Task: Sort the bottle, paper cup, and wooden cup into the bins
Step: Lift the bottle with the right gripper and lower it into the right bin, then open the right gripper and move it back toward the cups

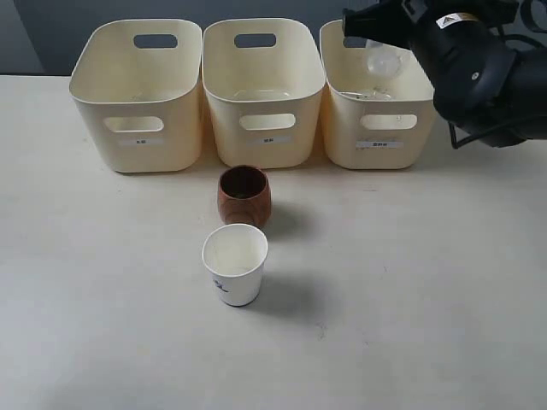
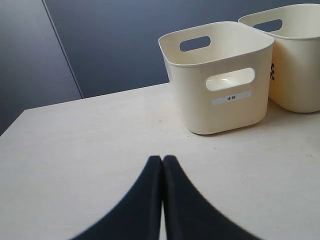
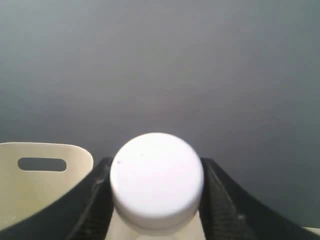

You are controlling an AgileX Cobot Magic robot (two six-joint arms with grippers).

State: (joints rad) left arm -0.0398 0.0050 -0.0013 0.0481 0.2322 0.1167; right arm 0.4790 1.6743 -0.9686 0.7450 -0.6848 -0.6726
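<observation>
My right claw (image 3: 156,200) grips the one bottle (image 1: 383,61) over the rightmost of three bins (image 1: 265,128). My left claw (image 2: 162,161) is closed. One wooden cup (image 1: 244,195) and one paper cup (image 1: 234,275) stand on the surface (image 1: 410,299).

The exterior view is looking down from the front over the table (image 1: 410,342) toward the bins (image 1: 265,137), while the left wrist view is sitting low, sharing the left bin (image 2: 195,100), and the right wrist view is hugging the bottle (image 3: 156,175) close.
</observation>
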